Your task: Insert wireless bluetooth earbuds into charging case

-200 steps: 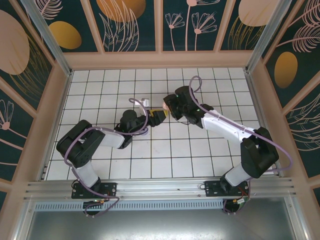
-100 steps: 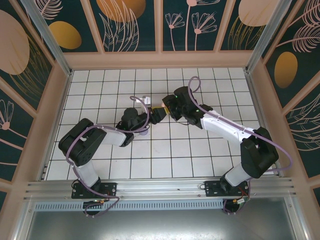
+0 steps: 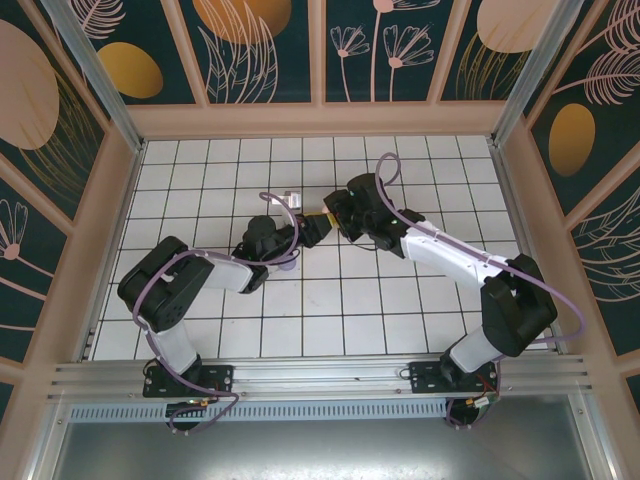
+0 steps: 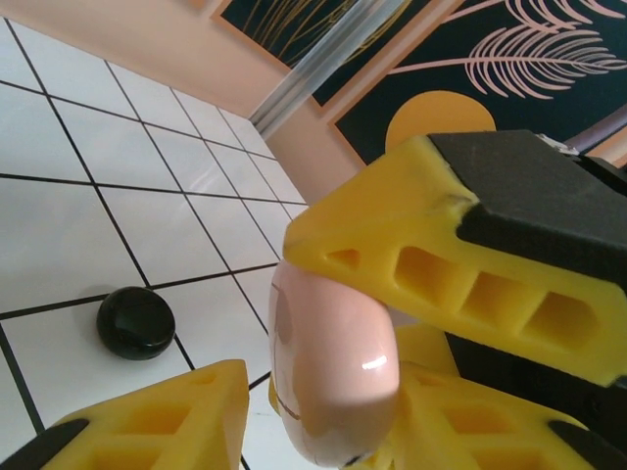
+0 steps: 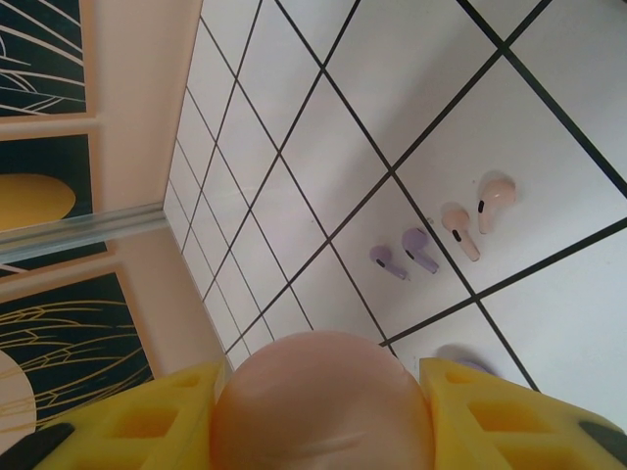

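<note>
The pale pink charging case (image 5: 323, 421) hangs above the table with my right gripper (image 5: 323, 382) shut on its sides. In the left wrist view the same charging case (image 4: 333, 372) lies between the jaws of my left gripper (image 4: 279, 313). The upper finger (image 4: 431, 264) rests on it and the lower finger (image 4: 147, 421) is close at its other side. From above, both grippers meet at mid-table, the left gripper (image 3: 318, 227) and the right gripper (image 3: 334, 215). On the tiles lie two lilac earbuds (image 5: 407, 257) and two pale pink earbuds (image 5: 475, 213).
A black round disc (image 4: 135, 321) lies on a tile beyond the case. A lilac object (image 5: 460, 357) peeks out beside my right finger. Small pale items (image 3: 288, 198) lie left of the grippers. Peach walls ring the tiled floor (image 3: 400, 310).
My left gripper has stayed at the pink case and its jaws have narrowed around it. The right gripper has kept still with the case in it.
</note>
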Robot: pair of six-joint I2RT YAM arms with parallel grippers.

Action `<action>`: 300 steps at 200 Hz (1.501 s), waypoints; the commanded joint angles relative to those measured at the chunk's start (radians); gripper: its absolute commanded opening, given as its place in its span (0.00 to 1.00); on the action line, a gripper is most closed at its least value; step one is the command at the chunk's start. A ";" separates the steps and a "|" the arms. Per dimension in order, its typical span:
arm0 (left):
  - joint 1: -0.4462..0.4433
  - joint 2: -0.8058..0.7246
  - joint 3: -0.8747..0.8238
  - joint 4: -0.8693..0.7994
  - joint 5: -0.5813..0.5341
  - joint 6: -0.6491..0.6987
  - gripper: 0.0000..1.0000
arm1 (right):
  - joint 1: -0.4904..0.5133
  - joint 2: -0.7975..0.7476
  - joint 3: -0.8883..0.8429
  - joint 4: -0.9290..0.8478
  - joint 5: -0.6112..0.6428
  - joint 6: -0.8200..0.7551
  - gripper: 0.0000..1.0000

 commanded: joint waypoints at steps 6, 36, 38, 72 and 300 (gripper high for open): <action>-0.002 0.023 0.029 0.053 -0.001 -0.002 0.38 | 0.008 -0.019 -0.005 0.029 0.015 0.017 0.36; -0.002 0.029 0.028 0.064 0.004 -0.005 0.22 | 0.009 -0.024 -0.004 0.028 0.012 0.016 0.36; -0.003 0.029 0.028 0.064 0.005 -0.005 0.20 | 0.008 -0.026 -0.005 0.028 0.012 0.016 0.36; -0.002 0.036 0.032 0.069 0.014 -0.010 0.04 | 0.010 -0.043 -0.014 0.030 0.018 0.019 0.37; -0.001 -0.109 0.202 -0.410 0.524 0.198 0.00 | -0.356 -0.526 -0.412 0.201 -0.616 -0.917 0.72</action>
